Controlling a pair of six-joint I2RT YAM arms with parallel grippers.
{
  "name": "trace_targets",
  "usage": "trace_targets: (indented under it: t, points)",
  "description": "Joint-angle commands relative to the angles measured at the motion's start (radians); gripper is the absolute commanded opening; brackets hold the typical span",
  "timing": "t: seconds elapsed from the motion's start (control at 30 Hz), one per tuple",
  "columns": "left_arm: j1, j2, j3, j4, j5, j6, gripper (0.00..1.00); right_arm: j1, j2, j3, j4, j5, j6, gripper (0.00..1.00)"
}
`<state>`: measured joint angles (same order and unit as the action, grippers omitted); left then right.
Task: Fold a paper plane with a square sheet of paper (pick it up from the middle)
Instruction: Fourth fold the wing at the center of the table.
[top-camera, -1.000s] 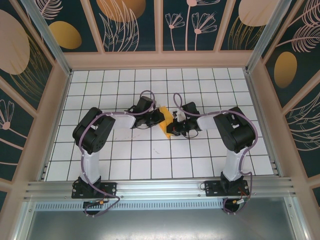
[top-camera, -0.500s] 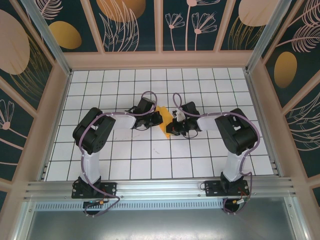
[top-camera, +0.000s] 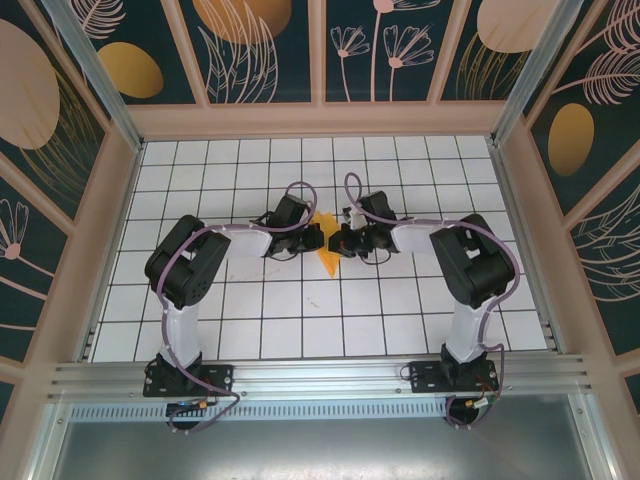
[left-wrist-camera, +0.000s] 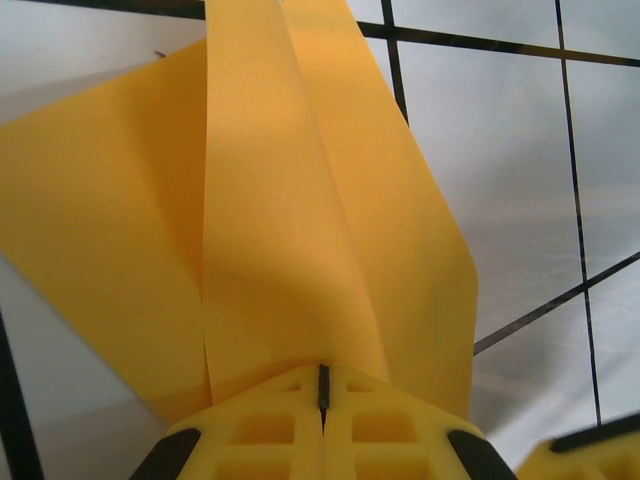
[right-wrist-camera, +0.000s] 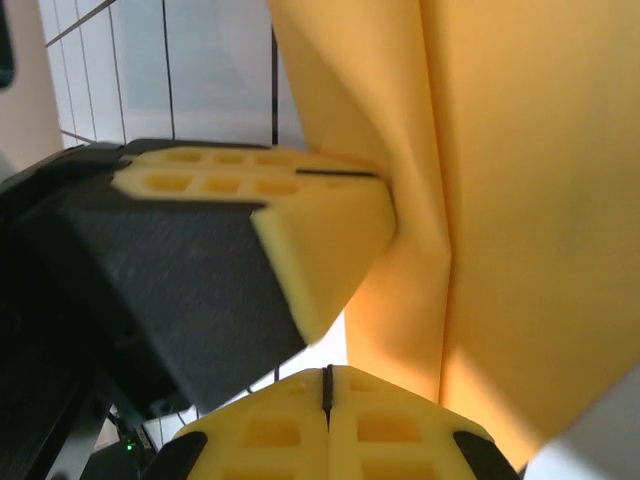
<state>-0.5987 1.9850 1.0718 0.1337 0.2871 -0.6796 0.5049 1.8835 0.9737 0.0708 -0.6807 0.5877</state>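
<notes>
White grid-lined surface (top-camera: 230, 300) fills the floor of a walled cell whose dark panels carry painted leaves, flowers and orange ovals. Seen from the top camera, the left arm reaches from the lower left toward the middle of the frame, and the left hand (top-camera: 314, 237) sits just left of centre. Its yellow pads are pressed together with only a thin dark slit between them. In the left wrist view this hand (left-wrist-camera: 323, 392) lies at the bottom edge, and the paper plane (left-wrist-camera: 300, 230) rises out of its tip toward the top of the frame, so the pads are pinched on the paper's side. The paper is orange-yellow, creased lengthwise, with one flap spreading to the left and a longer panel sloping down to the right over the grid lines. From above, the paper plane (top-camera: 326, 255) shows as a slim wedge at the centre of the frame, between the two hands, its point aimed at the near edge. Just right of it is the right hand (top-camera: 346, 241), its arm coming in from the lower right. In the right wrist view the right hand (right-wrist-camera: 327, 392) is closed, pad against pad, at the bottom, with the folded paper plane (right-wrist-camera: 530, 200) filling the right side. Whether those pads catch the paper cannot be told.
</notes>
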Motion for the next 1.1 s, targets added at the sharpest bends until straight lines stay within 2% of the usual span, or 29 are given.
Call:
trace_targets:
  t: [0.0,0.13,0.47,0.83,1.07]
  points:
    - [0.004,-0.005,-0.001,-0.097,-0.051,0.033,0.08,0.003,0.051,0.05,-0.036,0.002,0.011,0.06]
    - [0.004,-0.006,0.005,-0.101,-0.061,0.028,0.08,0.026,0.076,0.027,-0.055,0.022,-0.004,0.05]
    - [0.005,-0.008,0.019,-0.123,-0.093,0.014,0.08,0.092,0.025,-0.058,-0.122,0.114,-0.016,0.05]
    - [0.005,-0.017,0.009,-0.098,-0.06,0.005,0.04,0.068,-0.116,-0.092,0.008,0.061,0.076,0.06]
    - [0.004,-0.023,0.017,-0.105,-0.066,0.032,0.0,0.078,-0.096,-0.138,0.105,0.012,0.138,0.03]
